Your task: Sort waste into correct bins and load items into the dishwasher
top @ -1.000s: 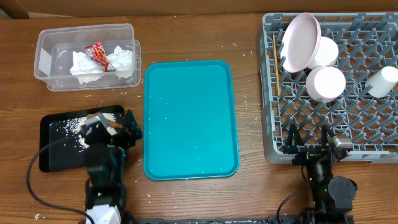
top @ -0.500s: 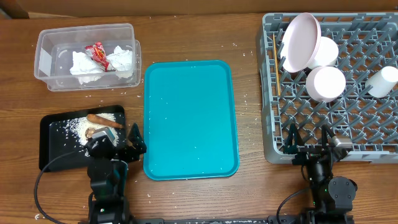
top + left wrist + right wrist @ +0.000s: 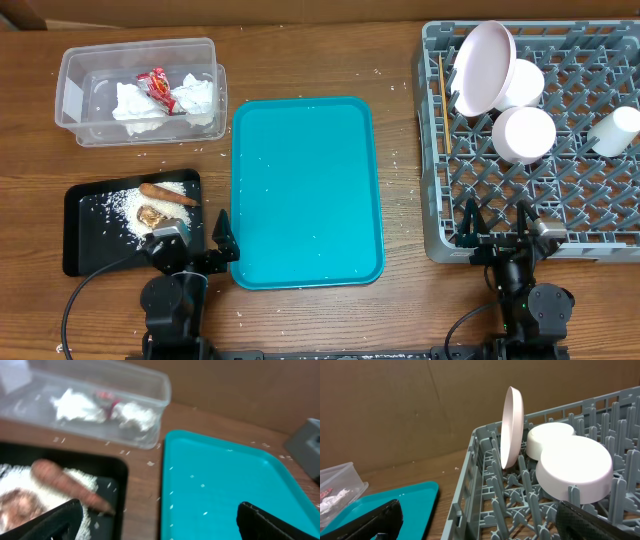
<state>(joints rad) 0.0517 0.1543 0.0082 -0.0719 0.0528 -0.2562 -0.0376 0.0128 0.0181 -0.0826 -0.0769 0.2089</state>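
The clear tub [image 3: 72,60] at the back left holds crumpled napkins [image 3: 135,102] and a red wrapper [image 3: 157,84]. On the black tray [image 3: 78,232] lie rice [image 3: 125,203], a food stick [image 3: 168,194] and a brown lump [image 3: 151,214]. My left gripper [image 3: 194,240] hangs open and empty by that tray's front right corner; in the left wrist view it [image 3: 160,521] straddles the tray rim [image 3: 120,467] and the teal tray's edge. The grey rack [image 3: 436,235] carries an upright plate [image 3: 483,68], a bowl [image 3: 524,135], a cup [image 3: 615,130] and a thin stick [image 3: 441,95]. My right gripper [image 3: 497,222] is open at its front edge.
A teal tray [image 3: 305,190] sprinkled with a few rice grains lies mid-table between the bins and the rack. Loose grains dot the wood around it. In the right wrist view the rack wall [image 3: 470,495] stands just ahead of the open fingers [image 3: 365,520].
My left arm has pulled back toward the table's front edge, off the black tray, uncovering the food stick and lump. The right arm has not moved.
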